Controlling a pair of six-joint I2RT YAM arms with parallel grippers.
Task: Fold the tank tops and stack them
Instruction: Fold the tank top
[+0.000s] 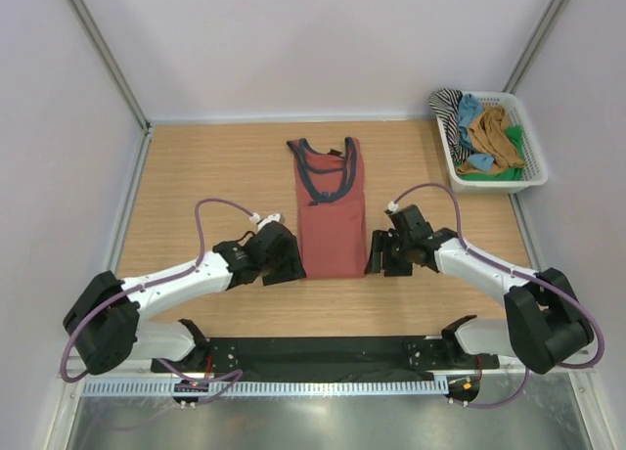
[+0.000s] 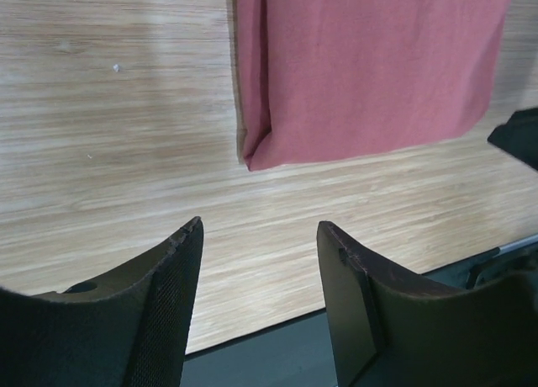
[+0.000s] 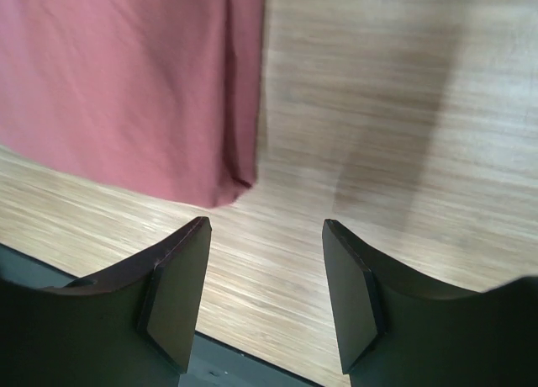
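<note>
Rust-red tank top: one, on the bench
Bench: one
White basket: one
Garments heaped in the basket: at least four, namely striped piece, blue piece, ochre-brown piece, green piece; the heap hides the exact count
Robot arms: two
Grippers: two, left gripper and right gripper
Jaws: two on each gripper
</note>
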